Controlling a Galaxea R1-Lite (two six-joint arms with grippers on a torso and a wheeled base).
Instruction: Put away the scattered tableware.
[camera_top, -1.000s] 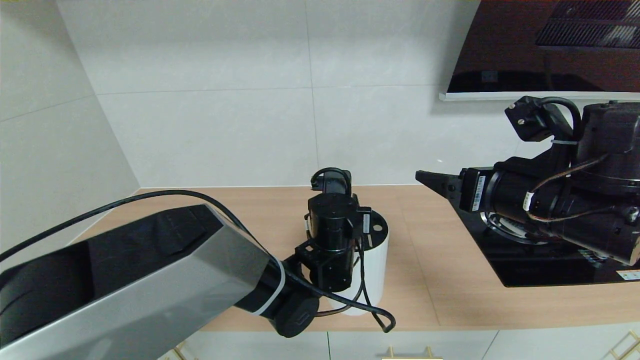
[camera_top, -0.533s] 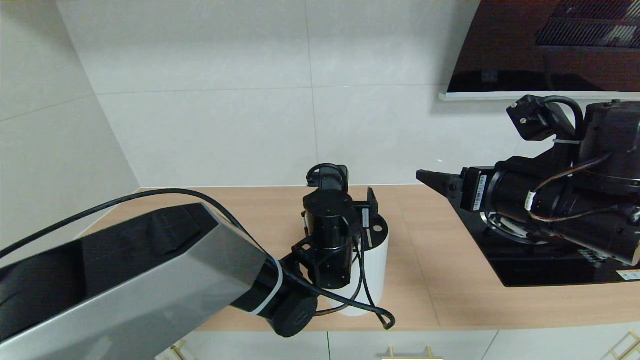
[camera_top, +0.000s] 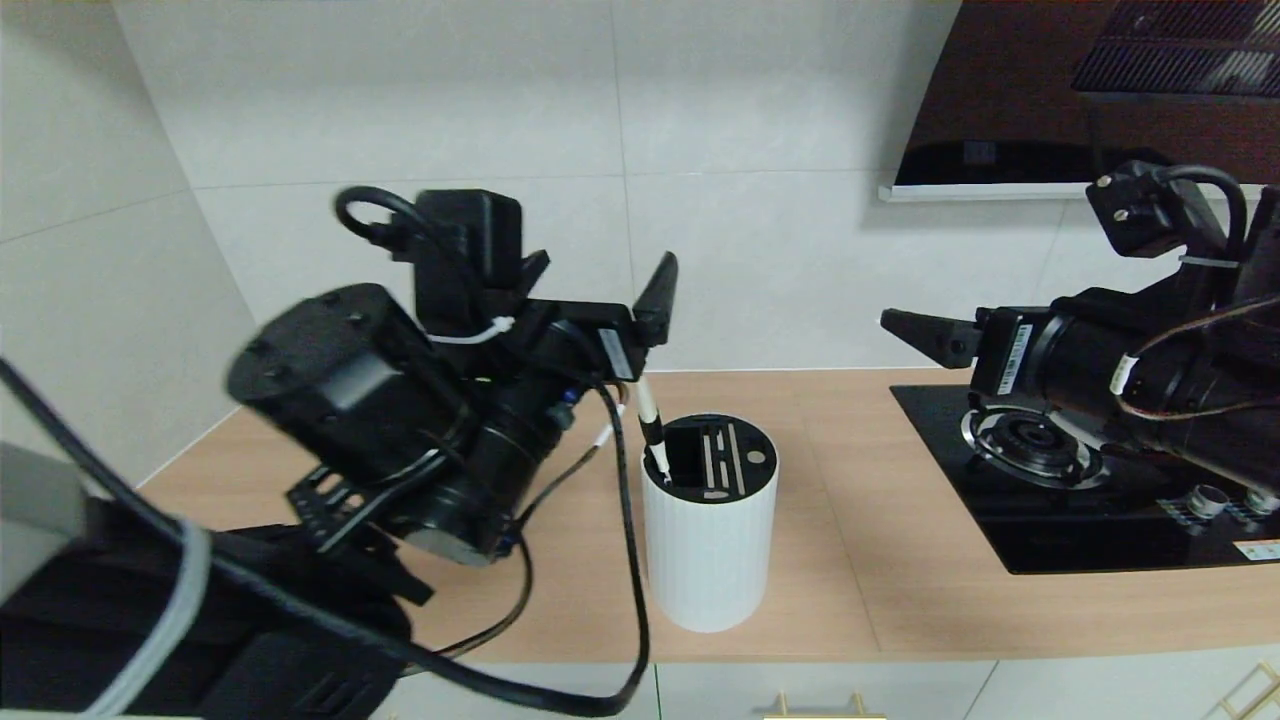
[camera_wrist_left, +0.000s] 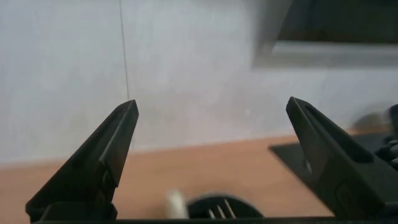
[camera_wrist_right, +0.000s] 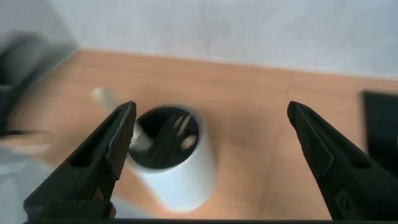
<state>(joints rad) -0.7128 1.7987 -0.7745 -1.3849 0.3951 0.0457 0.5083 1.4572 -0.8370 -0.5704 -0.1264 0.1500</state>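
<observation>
A white ribbed cylindrical holder (camera_top: 710, 545) with a black slotted top is stood on the light wooden counter (camera_top: 900, 590), near the front edge and left of the black glass hob (camera_top: 1060, 540). A slim white-handled utensil with a black band (camera_top: 650, 415) is lodged in the holder's largest opening. It is tilted toward the robot's left, and its handle projects above the rim.

The left pincer (camera_wrist_left: 210, 109) is held above the holder and to its left, apart from the utensil. It is released, with its fingers (camera_wrist_left: 106, 155) spread wide and nothing between them.

The right pincer (camera_wrist_right: 210, 112) is held in the air to the right of the holder, over the hob's far left corner, and is pointed toward the holder. It is likewise released and nothing is grasped.
</observation>
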